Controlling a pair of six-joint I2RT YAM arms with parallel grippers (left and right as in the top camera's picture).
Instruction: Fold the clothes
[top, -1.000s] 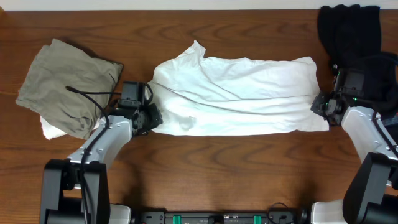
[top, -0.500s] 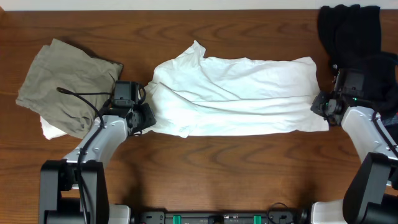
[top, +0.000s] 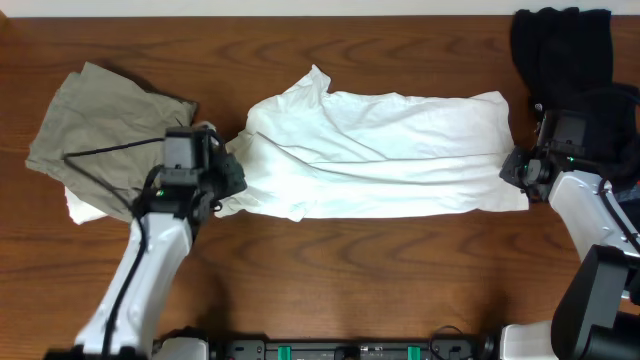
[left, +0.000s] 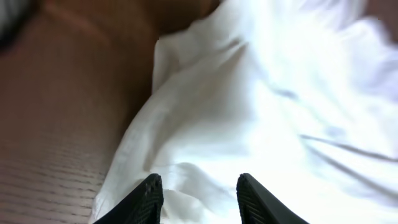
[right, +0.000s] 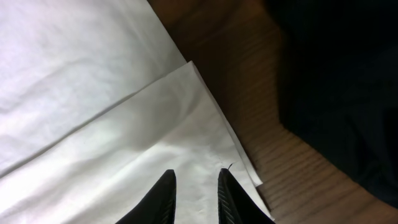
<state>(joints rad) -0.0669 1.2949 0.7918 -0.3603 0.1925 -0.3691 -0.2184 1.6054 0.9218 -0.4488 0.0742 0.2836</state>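
Note:
The white T-shirt (top: 390, 150) lies folded into a long band across the middle of the table, its left end rumpled. My left gripper (top: 232, 175) hovers at that left end. In the left wrist view the left gripper (left: 199, 179) is open, the T-shirt (left: 261, 106) lies under it and nothing sits between the fingers. My right gripper (top: 512, 168) rests at the band's right end. In the right wrist view the right gripper (right: 196, 172) has its fingers a little apart over the flat folded corner of the T-shirt (right: 93, 93), pinching nothing.
An olive garment (top: 100, 135) lies at the left on a white cloth (top: 80, 208). A black garment (top: 560, 50) is heaped at the back right, close beside the right arm, and fills the right wrist view's corner (right: 336, 81). Bare wooden table (top: 350, 270) runs along the front.
My left gripper has opened and let go of the T-shirt's left end, and the arm has lifted. The right arm has not moved.

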